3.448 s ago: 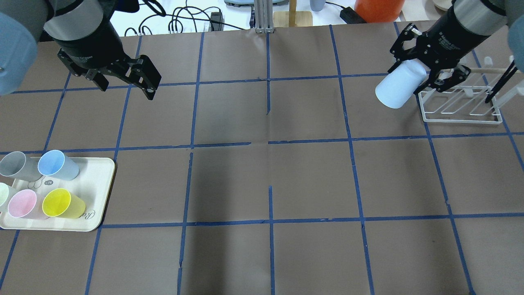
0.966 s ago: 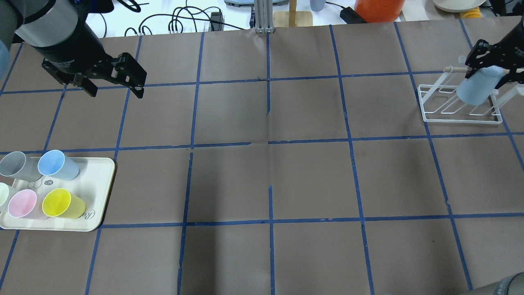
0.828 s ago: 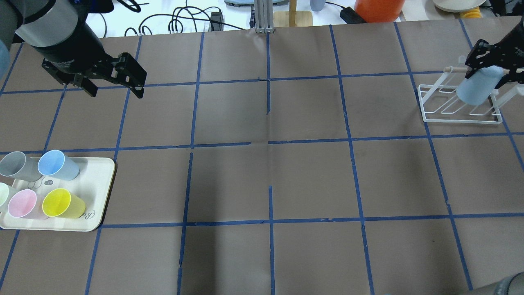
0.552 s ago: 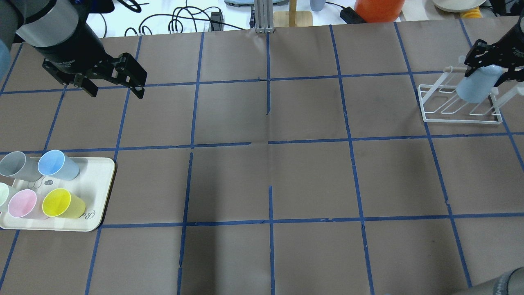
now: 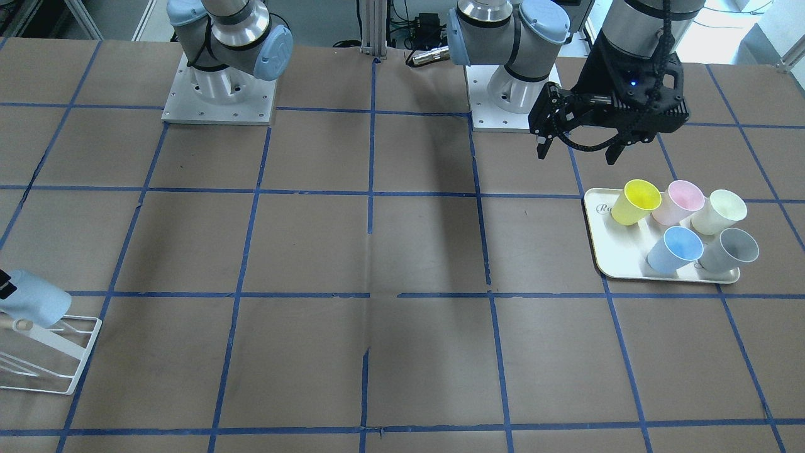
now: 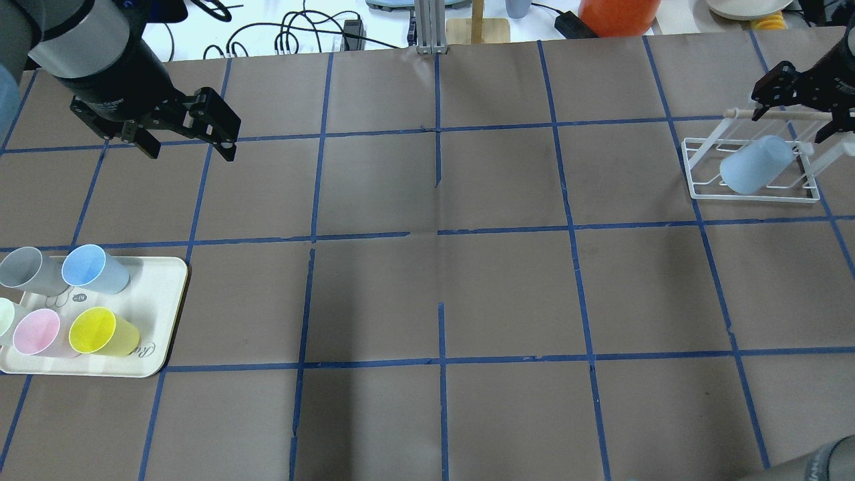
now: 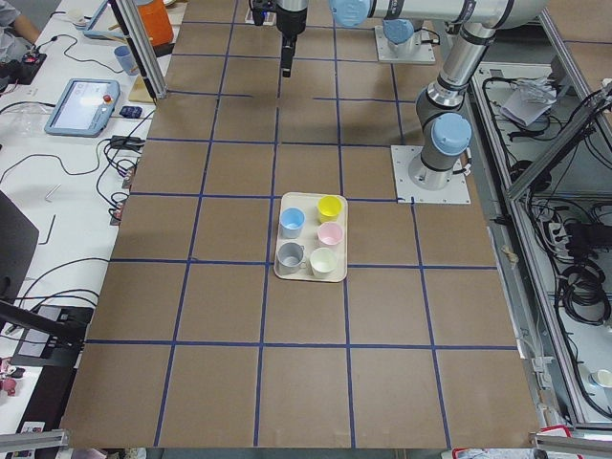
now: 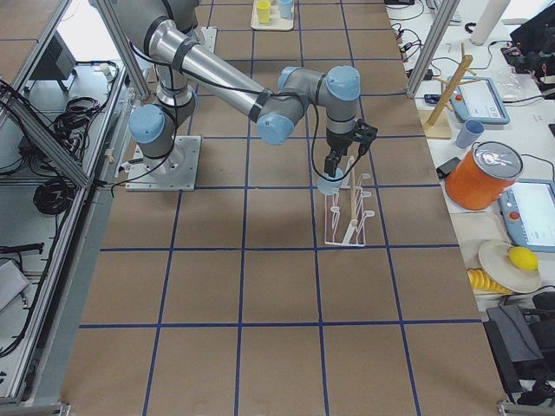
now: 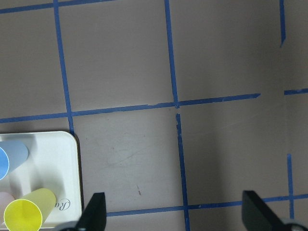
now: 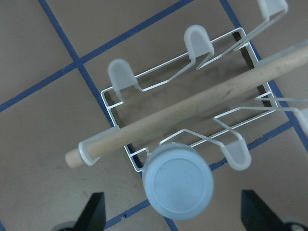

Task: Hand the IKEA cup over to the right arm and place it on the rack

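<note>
The pale light-blue IKEA cup [image 6: 755, 166] rests upside down and tilted on the white wire rack [image 6: 755, 196] at the far right. In the right wrist view its round bottom [image 10: 178, 180] faces the camera, beside the rack's wooden bar [image 10: 192, 108]. My right gripper [image 6: 795, 115] is open and empty just above the cup, apart from it; its fingertips [image 10: 94, 211] stand wide on either side. The cup [image 5: 31, 305] also shows at the left edge of the front view. My left gripper [image 6: 194, 133] is open and empty at the far left, raised over the table.
A cream tray [image 6: 160, 280] at the near left holds a sky-blue cup [image 6: 90, 267], a grey cup [image 6: 23, 267], a yellow cup [image 6: 97, 331], a pink cup [image 6: 37, 332] and a pale one at the edge. Cables and an orange container [image 6: 618, 17] lie beyond the far edge.
The right gripper carried the cup over the rack, then opened and let it go. The cup dropped lower onto the rack and tilted. The left arm moved only slightly to the left, then stayed still.
</note>
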{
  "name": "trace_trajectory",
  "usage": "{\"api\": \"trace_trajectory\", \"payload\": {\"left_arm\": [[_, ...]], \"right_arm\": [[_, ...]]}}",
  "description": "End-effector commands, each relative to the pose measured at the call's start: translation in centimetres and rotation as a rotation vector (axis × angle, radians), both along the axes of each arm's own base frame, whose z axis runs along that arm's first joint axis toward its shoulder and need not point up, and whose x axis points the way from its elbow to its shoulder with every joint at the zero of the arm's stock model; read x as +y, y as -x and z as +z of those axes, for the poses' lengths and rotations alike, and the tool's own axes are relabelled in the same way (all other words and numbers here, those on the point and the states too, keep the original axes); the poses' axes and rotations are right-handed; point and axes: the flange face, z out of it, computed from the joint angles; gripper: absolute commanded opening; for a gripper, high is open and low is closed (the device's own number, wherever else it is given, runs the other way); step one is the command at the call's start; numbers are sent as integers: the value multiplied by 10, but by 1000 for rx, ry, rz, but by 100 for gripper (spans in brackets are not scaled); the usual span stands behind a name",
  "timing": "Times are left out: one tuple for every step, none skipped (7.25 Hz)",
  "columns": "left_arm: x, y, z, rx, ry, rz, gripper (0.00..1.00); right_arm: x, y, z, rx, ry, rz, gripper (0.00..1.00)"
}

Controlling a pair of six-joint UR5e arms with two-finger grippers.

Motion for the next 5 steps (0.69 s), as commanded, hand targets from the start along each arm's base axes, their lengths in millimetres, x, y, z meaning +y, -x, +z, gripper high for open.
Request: {"api": "trace_trajectory", "payload": {"left_arm": [[0, -1, 0, 0, 2, 1, 100], [0, -1, 0, 0, 1, 1, 100], [0, -1, 0, 0, 2, 1, 100], [0, -1, 0, 0, 2, 1, 100], [0, -1, 0, 0, 2, 1, 100]], "right_arm": [[5, -6, 15, -15, -28, 4, 100], [14, -16, 40, -1, -3, 13, 100], [28, -44, 55, -28, -56, 47, 100], [45, -70, 86, -18, -43, 75, 100], [68, -92, 107, -36, -73, 97, 100]]}}
